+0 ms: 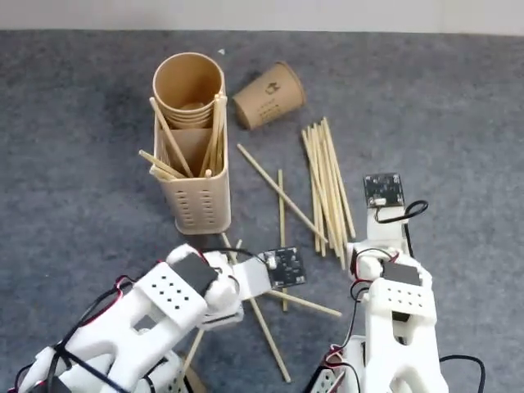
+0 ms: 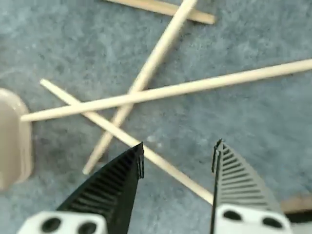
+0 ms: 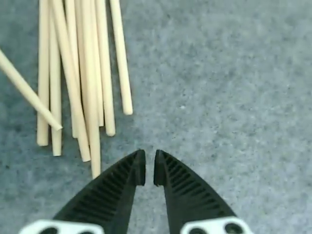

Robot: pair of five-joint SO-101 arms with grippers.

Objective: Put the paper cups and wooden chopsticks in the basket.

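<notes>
A beige perforated basket stands upright with a stack of paper cups and several wooden chopsticks in it. Another paper cup lies on its side just right of it. A bundle of chopsticks lies further right, and loose ones are scattered between. My left gripper hangs open over crossed chopsticks, one of which runs under the gap between its fingers. My right gripper is shut on nothing, just beside the near ends of the bundle.
Grey carpet covers the whole surface. A corner of the basket shows close to the left gripper. The left arm and right arm sit at the near edge, with loose chopsticks between them.
</notes>
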